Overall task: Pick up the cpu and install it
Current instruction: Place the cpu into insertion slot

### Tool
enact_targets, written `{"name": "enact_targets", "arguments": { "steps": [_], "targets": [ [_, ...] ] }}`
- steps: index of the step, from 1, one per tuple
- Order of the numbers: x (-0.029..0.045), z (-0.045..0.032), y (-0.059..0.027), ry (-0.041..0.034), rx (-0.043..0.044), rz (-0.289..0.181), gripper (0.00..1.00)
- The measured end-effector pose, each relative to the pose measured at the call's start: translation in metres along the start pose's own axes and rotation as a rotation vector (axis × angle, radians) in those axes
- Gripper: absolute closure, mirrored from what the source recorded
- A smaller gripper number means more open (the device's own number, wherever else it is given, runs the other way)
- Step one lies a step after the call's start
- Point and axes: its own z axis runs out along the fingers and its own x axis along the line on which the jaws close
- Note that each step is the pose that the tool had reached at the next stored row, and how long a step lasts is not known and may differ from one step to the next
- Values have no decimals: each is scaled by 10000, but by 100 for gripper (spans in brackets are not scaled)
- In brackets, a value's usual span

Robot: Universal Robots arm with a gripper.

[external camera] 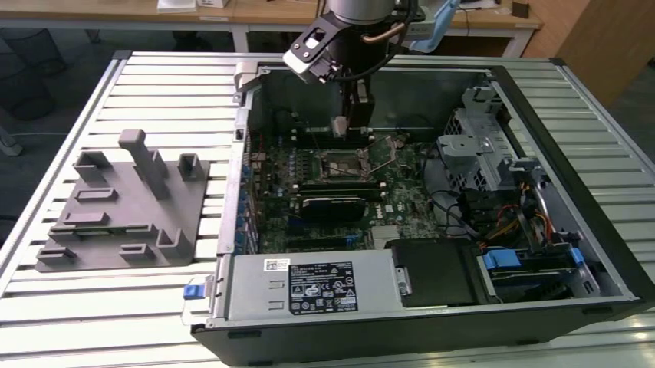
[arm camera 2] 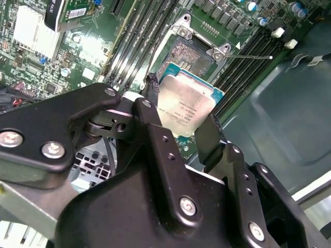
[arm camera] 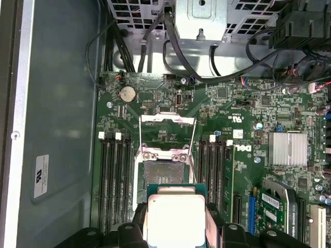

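Observation:
The cpu [arm camera 2: 187,105], a flat square chip with a shiny silver top and teal-green edge, hangs tilted between my black fingers [arm camera 2: 151,111], and my gripper [arm camera 2: 181,118] is shut on it. In the first wrist view the cpu [arm camera: 176,214] sits just short of the open motherboard socket [arm camera: 164,173], whose metal load plate [arm camera: 168,129] is flipped up. The second wrist view shows the bare socket [arm camera 2: 192,51] just beyond the chip. In the exterior view my gripper [external camera: 341,126] reaches down into the open computer case [external camera: 241,153], a little above and behind the socket [external camera: 344,165].
Memory slots [arm camera: 113,175] flank the socket on both sides. A drive cage [external camera: 481,146] and cables fill the case at the exterior view's right, and a power supply [external camera: 307,287] lies in front. A grey fixture block [external camera: 123,207] rests on the slatted table [external camera: 103,307].

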Motion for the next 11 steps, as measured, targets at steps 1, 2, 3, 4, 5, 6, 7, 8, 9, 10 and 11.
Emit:
{"name": "enact_targets", "arguments": {
  "steps": [1,2,3,4,5,6,7,8,9,10,11],
  "targets": [
    [0,6,0,0,0,0,47],
    [0,13,-1,0,0,0,47],
    [0,21,-1,0,0,0,47],
    [1,31,-1,0,0,3,47],
    [4,42,-1,-1,0,6,47],
    [10,55,-1,-1,0,7,47],
    [20,69,1,-2,1,6,47],
    [31,84,3,0,0,5,47],
    [39,103,5,1,-1,5,47],
    [41,121,5,2,-1,5,47],
    [42,138,5,0,0,4,47]
  ]
}}
